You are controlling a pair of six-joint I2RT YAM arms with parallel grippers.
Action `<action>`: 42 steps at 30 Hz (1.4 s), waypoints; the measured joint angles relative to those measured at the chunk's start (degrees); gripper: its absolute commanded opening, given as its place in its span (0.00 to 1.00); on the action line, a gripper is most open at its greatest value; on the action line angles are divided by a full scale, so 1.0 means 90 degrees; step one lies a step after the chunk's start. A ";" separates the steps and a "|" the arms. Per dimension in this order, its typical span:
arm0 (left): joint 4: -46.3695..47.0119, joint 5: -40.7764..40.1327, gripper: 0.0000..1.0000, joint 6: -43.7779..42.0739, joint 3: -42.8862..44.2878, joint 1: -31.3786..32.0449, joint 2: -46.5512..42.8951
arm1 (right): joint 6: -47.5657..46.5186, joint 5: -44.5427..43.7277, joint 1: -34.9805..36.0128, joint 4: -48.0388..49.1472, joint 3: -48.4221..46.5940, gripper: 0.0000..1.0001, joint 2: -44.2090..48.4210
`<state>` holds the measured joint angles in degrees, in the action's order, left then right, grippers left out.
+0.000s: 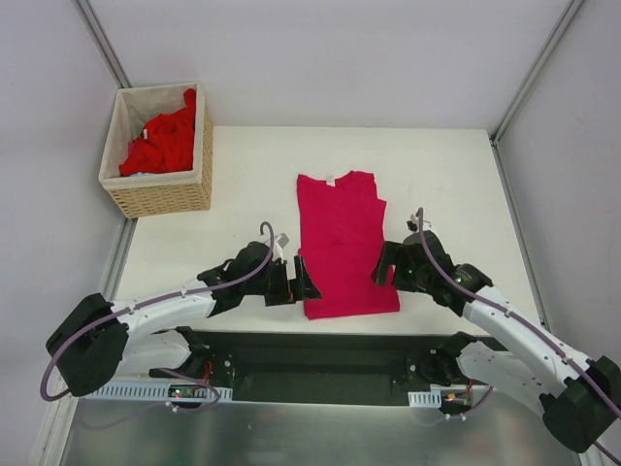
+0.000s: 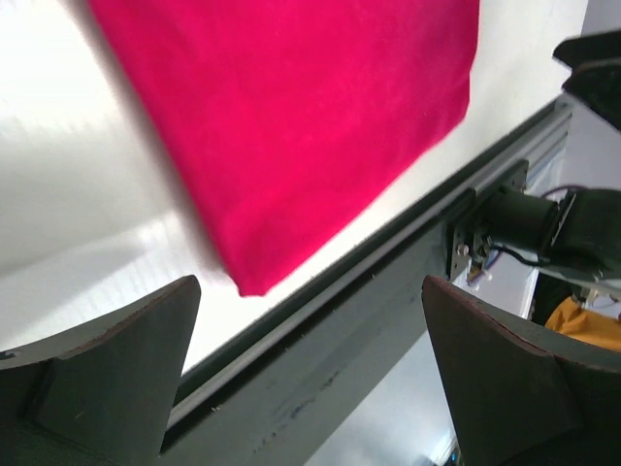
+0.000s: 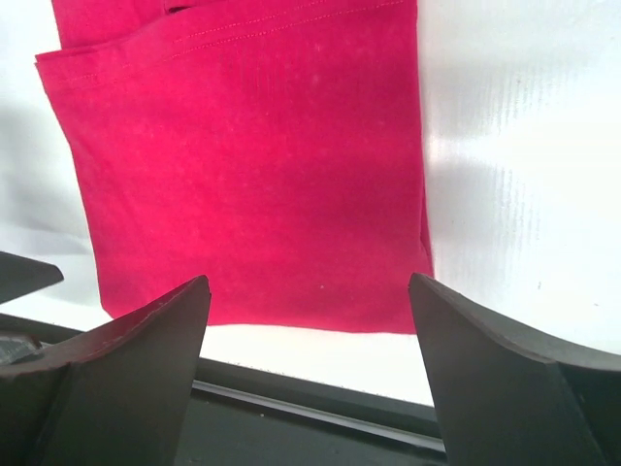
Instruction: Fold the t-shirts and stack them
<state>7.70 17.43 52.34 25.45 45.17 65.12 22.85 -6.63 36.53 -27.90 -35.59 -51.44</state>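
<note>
A magenta-crimson t-shirt (image 1: 340, 243) lies flat on the white table (image 1: 243, 175), folded lengthwise into a narrow strip. Its small white neck label (image 1: 331, 181) is at the far end. Brighter red t-shirts (image 1: 163, 144) are heaped in the wicker basket (image 1: 160, 199). My left gripper (image 1: 296, 282) is open just left of the strip's near left corner (image 2: 247, 277), with nothing between its fingers (image 2: 107, 374). On the strip's right side, near its near end, my right gripper (image 1: 385, 264) is open and empty. Its wrist view shows a folded edge by the fingertips.
The basket stands at the table's far left corner. A dark rail (image 1: 320, 354) runs along the near edge between the arm bases. Frame posts (image 1: 102, 44) and grey walls bound the table. White surface lies bare on both sides of the shirt.
</note>
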 measured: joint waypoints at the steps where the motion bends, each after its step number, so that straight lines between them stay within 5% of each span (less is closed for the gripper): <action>1: -0.0036 0.0000 0.99 0.0049 0.0015 0.0126 -0.0041 | -0.0032 -0.0022 0.0000 -0.0083 -0.0022 0.88 0.0104; 10: -0.0192 -0.0369 0.99 0.0714 -0.0204 0.1163 -0.0301 | -0.0068 -0.0189 0.0000 -0.0658 0.0289 0.88 0.0678; 19: -0.0216 -0.0857 0.97 0.1180 -0.0823 0.1268 -0.0665 | 0.0080 -0.0002 0.0005 -0.0636 0.0913 0.88 0.0697; 31: 0.2395 -0.0942 0.95 0.1693 -0.1387 0.1268 0.0318 | 0.0075 0.0010 0.0005 -0.0590 0.0916 0.88 0.0765; 42: 0.3206 -0.0952 0.74 0.1880 -0.1615 0.1268 0.0641 | 0.0075 0.0005 0.0005 -0.0590 0.0916 0.82 0.0770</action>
<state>36.56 8.86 69.25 10.92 56.58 70.89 23.53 -6.59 36.58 -33.21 -27.35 -44.51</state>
